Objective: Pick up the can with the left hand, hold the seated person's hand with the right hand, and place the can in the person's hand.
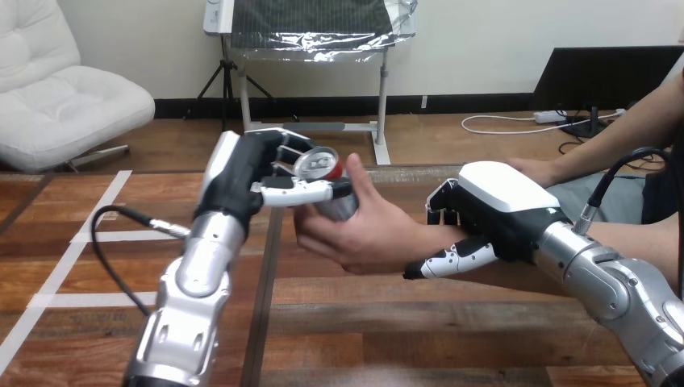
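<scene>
**Now both on the can: robot's left hand and the person's hand**

Just left of the frame's centre, the robot's black-and-white left hand [246, 173] is raised above the brown plank wooden table [403, 339], at the end of its silver forearm, which climbs from the lower left. Its fingers are curled round the small cylindrical metal can [323, 165], which has a silver top with a red rim, and its thumb lies across the can's front. The can is tilted, with its top facing the camera and up, and it is clear of the table.

The person's hand [367, 238] reaches in from the right and meets the can at centre frame. Its palm cups the can's lower side, its fingers wrap beneath, and its thumb stands up just right of the silver top. Both hands are therefore on the can together.

Right of centre, the robot's right hand [500, 205] sits on the person's wrist [427, 238]. Its fingers are hooked over the top of the wrist and its thumb lies across its near side, so the hand is clamped round it. The silver right forearm runs off towards the lower right corner.

White tape lines [97, 205] cross the table at the frame's left.
</scene>
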